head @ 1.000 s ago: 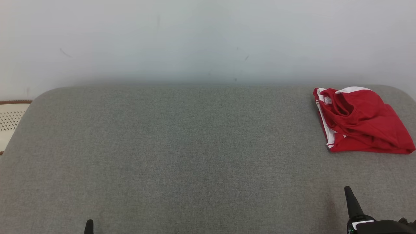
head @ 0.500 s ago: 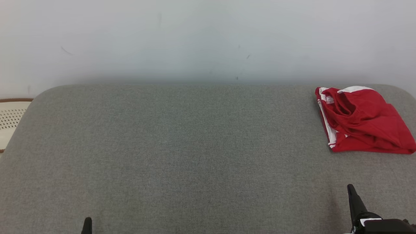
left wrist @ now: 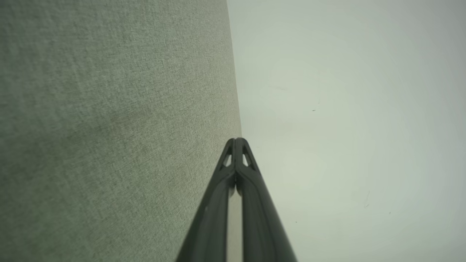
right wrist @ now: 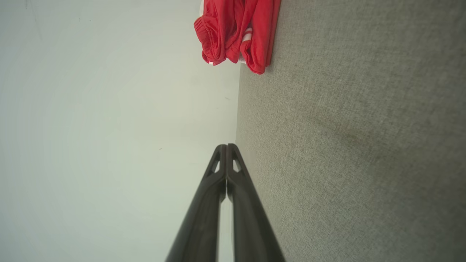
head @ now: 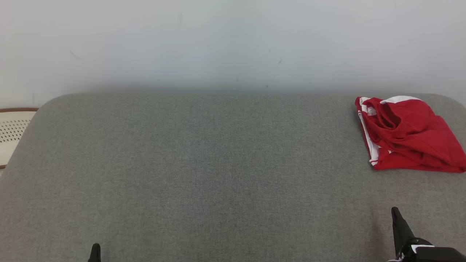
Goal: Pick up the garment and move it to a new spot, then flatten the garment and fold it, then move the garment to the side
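The garment (head: 407, 134) is red with white trim, folded into a compact bundle at the far right of the grey fabric surface (head: 218, 163), close to its back edge. The right wrist view shows the garment (right wrist: 236, 32) at its top, well ahead of my fingertips. My right gripper (head: 395, 211) sits at the lower right, shut and empty, some way in front of the garment. In its own view the right gripper (right wrist: 226, 146) has its fingers pressed together. My left gripper (head: 95, 247) pokes in at the lower left; in its wrist view the left gripper (left wrist: 236, 140) is shut on nothing.
A pale wall (head: 233, 43) rises just behind the grey surface. A cream perforated object with a brown rim (head: 12, 131) lies off the left edge. The surface has rounded back corners.
The whole head picture has drifted slightly, so the camera moved. Both grippers have stayed at about the same height. The garment lies as before.
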